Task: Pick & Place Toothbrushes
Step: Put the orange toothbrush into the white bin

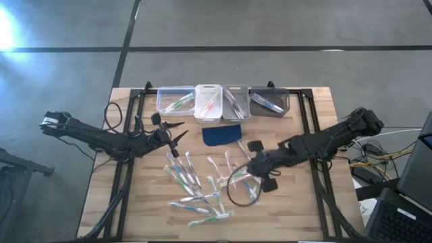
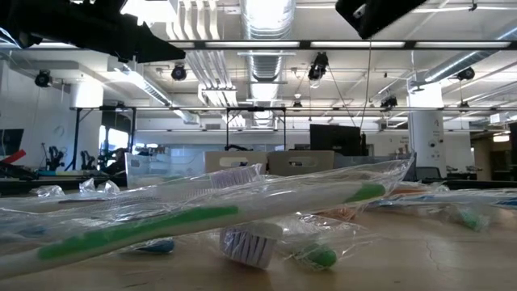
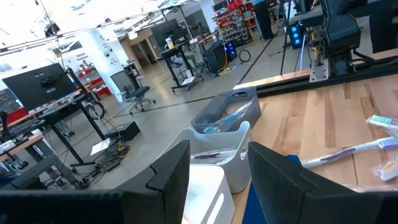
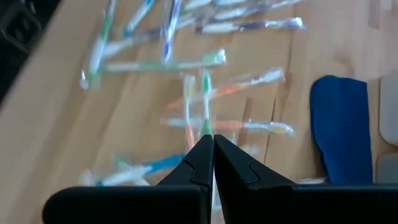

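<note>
Several toothbrushes (image 1: pixel 202 183) in clear wrappers lie scattered flat on the near middle of the wooden table; the low view shows them up close (image 2: pixel 202 214). My right gripper (image 1: pixel 246 167) hovers shut over the right side of the pile, slanting down, and its wrist view shows the shut tips (image 4: pixel 211 140) above green and orange brushes (image 4: pixel 208 93), with nothing seen between them. My left gripper (image 1: pixel 175 132) stands open and level left of the blue pad, its fingers (image 3: pixel 171 180) apart with nothing between them, facing the bins.
Four small bins stand in a row at the far edge: clear (image 1: pixel 174 100), white (image 1: pixel 208 101), grey (image 1: pixel 236 101) and dark grey (image 1: pixel 270 101), each with brushes inside. A dark blue pad (image 1: pixel 221 135) lies before them. A black cable loop (image 1: pixel 239 190) hangs near the right gripper.
</note>
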Robot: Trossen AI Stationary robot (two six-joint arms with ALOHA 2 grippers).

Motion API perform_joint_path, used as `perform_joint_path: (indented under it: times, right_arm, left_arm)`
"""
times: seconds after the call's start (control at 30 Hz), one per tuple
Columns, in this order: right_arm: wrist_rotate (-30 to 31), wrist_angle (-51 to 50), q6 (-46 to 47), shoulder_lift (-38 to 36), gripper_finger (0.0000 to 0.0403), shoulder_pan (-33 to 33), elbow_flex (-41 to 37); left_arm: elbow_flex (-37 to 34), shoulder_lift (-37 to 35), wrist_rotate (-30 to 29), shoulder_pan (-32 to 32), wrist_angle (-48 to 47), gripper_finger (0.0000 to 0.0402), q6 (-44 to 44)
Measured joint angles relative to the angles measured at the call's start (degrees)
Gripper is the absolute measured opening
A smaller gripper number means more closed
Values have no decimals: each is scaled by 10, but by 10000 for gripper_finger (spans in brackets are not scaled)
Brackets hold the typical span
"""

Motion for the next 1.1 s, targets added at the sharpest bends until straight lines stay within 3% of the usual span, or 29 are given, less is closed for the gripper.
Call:
perform_joint_path:
  times: [0.13, 0.37, 0.6, 0.87, 1.1]
  right_arm:
    - [23, -3, -32, 0, 8, 23, -40]
    - [73, 13, 43, 0, 8, 38, -89]
    - [88, 50, 44, 18, 8, 47, -115]
    - [120, 8, 18, 108, 8, 60, -56]
    - [115, -40, 97, 164, 9, 59, 3]
  left_arm:
    - [0, 0, 0, 0, 0, 168, 0]
    - [0, 0, 0, 0, -1, 168, 0]
    - [0, 0, 0, 0, -1, 168, 0]
    - [0, 0, 0, 0, -3, 168, 0]
    - [0, 0, 0, 0, -11, 168, 0]
